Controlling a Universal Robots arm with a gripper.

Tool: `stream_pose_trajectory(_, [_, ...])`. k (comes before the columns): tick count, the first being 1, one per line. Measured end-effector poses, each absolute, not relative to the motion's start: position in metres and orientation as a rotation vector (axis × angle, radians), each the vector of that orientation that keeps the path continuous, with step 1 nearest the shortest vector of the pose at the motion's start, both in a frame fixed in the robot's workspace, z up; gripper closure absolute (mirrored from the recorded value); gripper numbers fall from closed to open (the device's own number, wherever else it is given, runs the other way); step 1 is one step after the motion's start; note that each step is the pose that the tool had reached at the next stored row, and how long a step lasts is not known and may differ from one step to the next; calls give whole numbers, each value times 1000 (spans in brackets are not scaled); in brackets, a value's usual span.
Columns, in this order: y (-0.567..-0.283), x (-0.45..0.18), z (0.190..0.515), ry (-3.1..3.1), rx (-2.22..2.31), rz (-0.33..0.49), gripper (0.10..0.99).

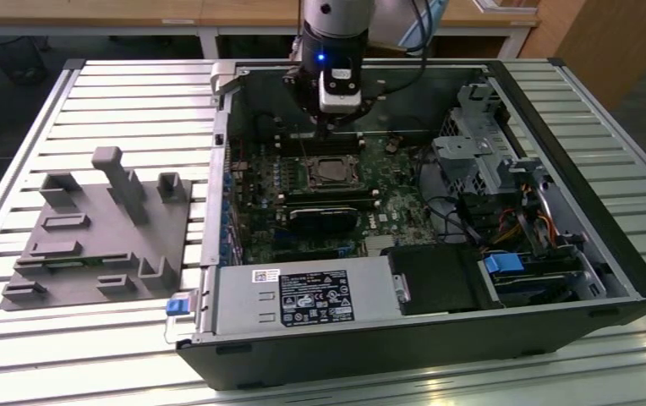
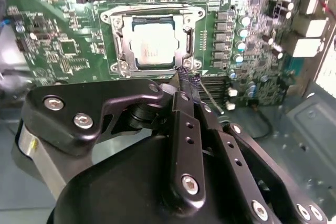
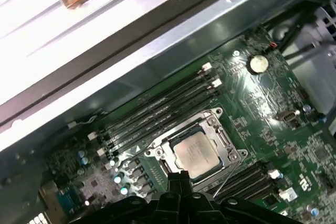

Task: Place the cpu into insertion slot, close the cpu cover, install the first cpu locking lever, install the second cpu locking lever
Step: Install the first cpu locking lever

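The cpu point(image 2: 154, 45) lies flat in the insertion slot point(image 1: 329, 172) on the green board, its dull metal top showing in both wrist views. The silvery cpu cover point(image 2: 118, 41) is down around the cpu point(image 3: 197, 153), framing it. My gripper point(image 2: 189, 80) hovers just beside one corner of the socket, fingertips pressed together, shut with nothing visible between them. A thin wire locking lever point(image 3: 224, 181) stands slanted off the board at the socket's side near the gripper point(image 3: 178, 178). In the exterior view the gripper point(image 1: 335, 128) hangs a little behind the socket.
Long black memory slots point(image 3: 157, 111) run beside the socket. A black heatsink block point(image 1: 325, 218) sits in front of it. The case walls point(image 1: 221, 169), drive cage point(image 1: 487, 152) and cables point(image 1: 515, 228) close in around. A grey fixture point(image 1: 103, 228) stands on the exterior view's left.
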State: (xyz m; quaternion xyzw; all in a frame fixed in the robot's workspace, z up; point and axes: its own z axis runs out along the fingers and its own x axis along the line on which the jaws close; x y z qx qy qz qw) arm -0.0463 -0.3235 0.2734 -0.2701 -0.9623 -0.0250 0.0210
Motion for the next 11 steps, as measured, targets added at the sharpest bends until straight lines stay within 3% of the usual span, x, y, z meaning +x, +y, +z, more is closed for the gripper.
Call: stream_pose_trajectory(11, [-324, -46, 273, -3046, -542, -72, 980])
